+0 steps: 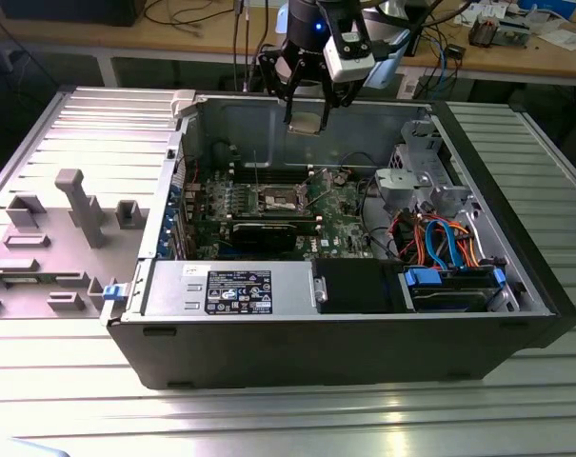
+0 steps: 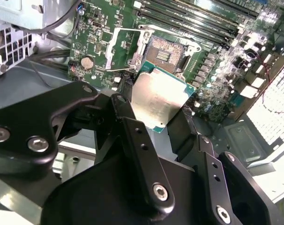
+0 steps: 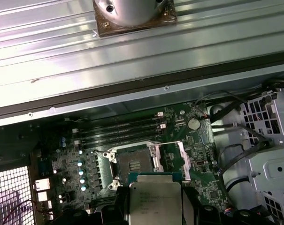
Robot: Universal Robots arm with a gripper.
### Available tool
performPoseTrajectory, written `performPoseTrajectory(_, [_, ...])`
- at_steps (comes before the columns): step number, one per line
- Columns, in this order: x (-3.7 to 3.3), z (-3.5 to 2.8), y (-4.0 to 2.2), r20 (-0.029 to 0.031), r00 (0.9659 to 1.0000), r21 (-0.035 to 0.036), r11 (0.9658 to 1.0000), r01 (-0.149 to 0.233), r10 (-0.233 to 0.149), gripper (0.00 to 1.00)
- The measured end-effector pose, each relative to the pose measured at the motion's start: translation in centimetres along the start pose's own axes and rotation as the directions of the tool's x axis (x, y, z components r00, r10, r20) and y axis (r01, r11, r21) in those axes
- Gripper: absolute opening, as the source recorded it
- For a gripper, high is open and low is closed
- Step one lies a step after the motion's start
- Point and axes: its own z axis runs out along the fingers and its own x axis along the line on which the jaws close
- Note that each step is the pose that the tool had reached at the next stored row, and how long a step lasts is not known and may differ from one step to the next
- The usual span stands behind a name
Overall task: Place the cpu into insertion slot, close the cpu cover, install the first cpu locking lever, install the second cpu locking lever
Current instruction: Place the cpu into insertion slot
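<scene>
Flat square silver-topped cpu (image 2: 158,98) is clamped in the black tool (image 2: 151,113) and held above the dark, metal-rimmed square insertion slot (image 2: 167,54). Thin silver frame cpu cover (image 2: 123,47) is swung open beside it.

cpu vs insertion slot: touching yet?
Apart. In the exterior view the cpu hangs in the end effector near the top of the case. The insertion slot sits on the board well below it.

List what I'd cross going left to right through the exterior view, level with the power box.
Grey moulded fixture → blue latch → grey power box → black box → blue-handled drive bay. The gripper holding the cpu hangs farther back, so it is left out.
</scene>
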Motion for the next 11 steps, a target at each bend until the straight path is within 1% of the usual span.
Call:
performPoseTrajectory(4, [-0.05, 0.03, -0.25, 0.0004, 1.0, -0.0004, 1.0, -0.003, 0.003, 0.54])
performPoseTrajectory(5, [-0.05, 0.04, -0.26, 0.0022, 0.9996, -0.0002, 0.9996, -0.027, 0.027, 0.54])
performPoseTrajectory(6, [-0.05, 0.05, -0.26, 0.0033, 0.9992, -0.0008, 0.9992, -0.04, 0.04, 0.54])
performPoseTrajectory(11, [-0.05, 0.06, -0.26, 0.0034, 0.9992, -0.0009, 0.9992, -0.041, 0.041, 0.54])
